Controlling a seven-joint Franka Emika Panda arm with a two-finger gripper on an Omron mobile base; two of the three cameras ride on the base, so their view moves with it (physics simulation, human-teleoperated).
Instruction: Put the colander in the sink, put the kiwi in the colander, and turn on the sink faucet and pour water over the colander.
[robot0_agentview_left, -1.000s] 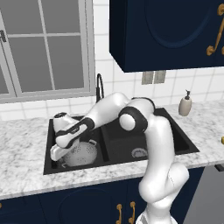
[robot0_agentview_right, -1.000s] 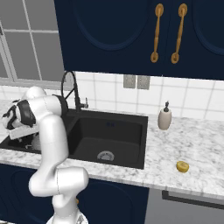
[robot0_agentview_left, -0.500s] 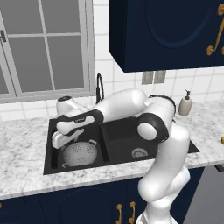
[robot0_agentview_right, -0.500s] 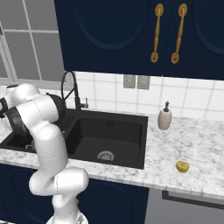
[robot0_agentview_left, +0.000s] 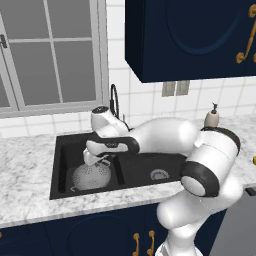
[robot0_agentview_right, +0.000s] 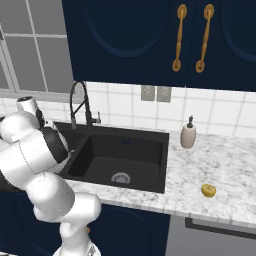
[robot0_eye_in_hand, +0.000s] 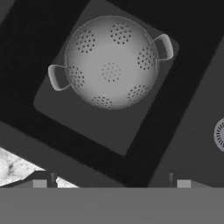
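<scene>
Colander (robot0_agentview_left: 91, 176) is seen sitting upright on the floor of the left basin of the sink (robot0_agentview_left: 65, 187). It is a pale round bowl full of little holes, and nothing is seen inside it. In the hand view the colander (robot0_eye_in_hand: 110, 61) is looked down on from above, and its two small loop handles are seen sticking out on opposite sides. The round silver drain of the other basin is seen at the right edge of that view.

The tool (robot0_agentview_left: 95, 156) is held well above the colander, over the left basin, and it is not touching the bowl. Its two finger tips (robot0_eye_in_hand: 40, 180) are set wide apart, and nothing is held between them.

The kiwi (robot0_agentview_right: 208, 190) is seen lying on the bench (robot0_agentview_right: 225, 165), near the front edge and well to the right of the sink. It is small and orange-yellow, and it is well apart from the colander.

The sink faucet (robot0_agentview_right: 79, 104) is seen standing at the back edge of the sink, between the two basins. No water is seen coming out of it. The right basin is seen with just its silver drain at the bottom.

A beige soap bottle (robot0_agentview_right: 188, 133) is placed on the bench near the back wall, just to the right of the sink. A window (robot0_agentview_left: 47, 55) is seen behind the left basin, and dark blue cupboards (robot0_agentview_right: 150, 40) with gold handles are hung above the bench.
</scene>
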